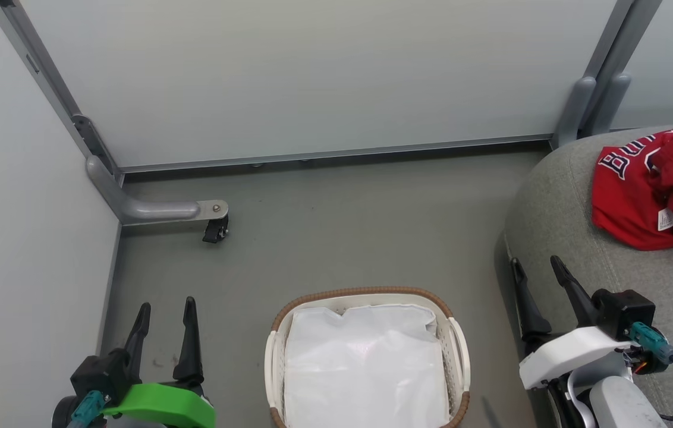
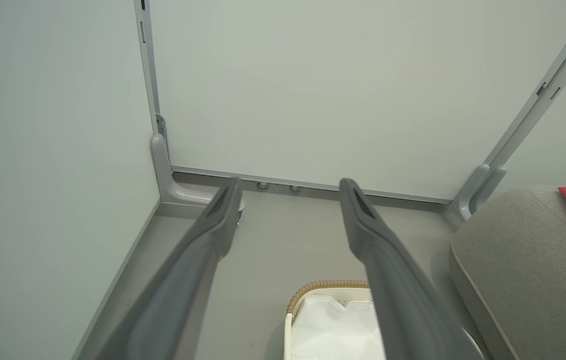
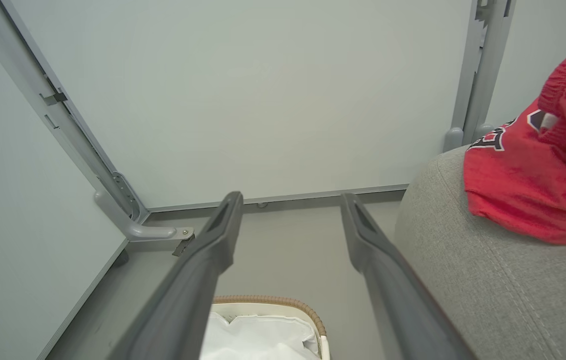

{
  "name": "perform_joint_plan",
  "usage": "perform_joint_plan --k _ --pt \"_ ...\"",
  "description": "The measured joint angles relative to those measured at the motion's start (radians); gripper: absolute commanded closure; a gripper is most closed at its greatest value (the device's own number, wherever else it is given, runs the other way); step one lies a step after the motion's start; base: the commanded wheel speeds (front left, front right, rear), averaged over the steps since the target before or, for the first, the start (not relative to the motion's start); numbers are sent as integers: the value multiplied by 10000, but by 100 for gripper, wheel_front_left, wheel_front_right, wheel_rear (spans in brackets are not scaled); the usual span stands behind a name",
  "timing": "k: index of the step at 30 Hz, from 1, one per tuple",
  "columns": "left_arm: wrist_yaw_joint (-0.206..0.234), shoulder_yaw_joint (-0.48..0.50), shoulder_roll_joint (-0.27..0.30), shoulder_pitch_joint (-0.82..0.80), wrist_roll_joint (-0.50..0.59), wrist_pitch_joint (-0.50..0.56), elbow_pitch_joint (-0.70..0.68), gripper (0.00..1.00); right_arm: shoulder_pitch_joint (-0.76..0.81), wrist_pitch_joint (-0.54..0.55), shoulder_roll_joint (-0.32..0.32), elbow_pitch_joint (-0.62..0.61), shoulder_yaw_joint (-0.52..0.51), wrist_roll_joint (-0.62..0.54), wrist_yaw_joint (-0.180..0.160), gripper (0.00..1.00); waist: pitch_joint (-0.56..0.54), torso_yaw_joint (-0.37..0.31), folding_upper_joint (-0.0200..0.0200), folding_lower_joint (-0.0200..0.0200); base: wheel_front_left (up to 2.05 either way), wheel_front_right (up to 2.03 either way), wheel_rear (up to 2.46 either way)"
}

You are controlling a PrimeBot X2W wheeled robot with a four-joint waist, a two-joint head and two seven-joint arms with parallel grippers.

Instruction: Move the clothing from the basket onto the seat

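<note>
At 7 o'clock your left gripper (image 1: 167, 304) stands spread, holding nothing. The basket (image 1: 366, 292) at 6 o'clock shows its white liner (image 1: 366, 368). At 4 o'clock your right gripper (image 1: 534, 261) is spread too, by the seat (image 1: 556, 208). The clothing (image 1: 640, 196) lies on the seat at 3 o'clock.

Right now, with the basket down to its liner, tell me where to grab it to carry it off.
Take the laundry basket by its two side handles, one gripper each, coming in from left and right. They jut from the oval's short ends under the woven rim, and the open left gripper and right gripper flank it. Skip the white liner: loose cloth.
</note>
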Motion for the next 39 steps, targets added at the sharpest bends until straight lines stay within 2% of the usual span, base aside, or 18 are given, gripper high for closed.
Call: perform_joint_plan --k 28,29,34,39 --pt "2 132 -2 -1 -10 -2 286 0 77 0 0 17 96 56 0 0 -12 -84 0 1 0 0 0" --pt "2 132 -4 1 -15 -4 313 100 81 0 6 33 96 56 0 100 -13 -85 0 0 0 0 0" --pt "2 79 -25 49 -33 4 711 100 302 25 77 431 107 65 0 100 -16 -88 0 1 0 0 0" --pt "2 138 -35 54 -834 267 713 100 365 270 84 445 27 886 0 100 -32 -88 0 0 0 0 0"
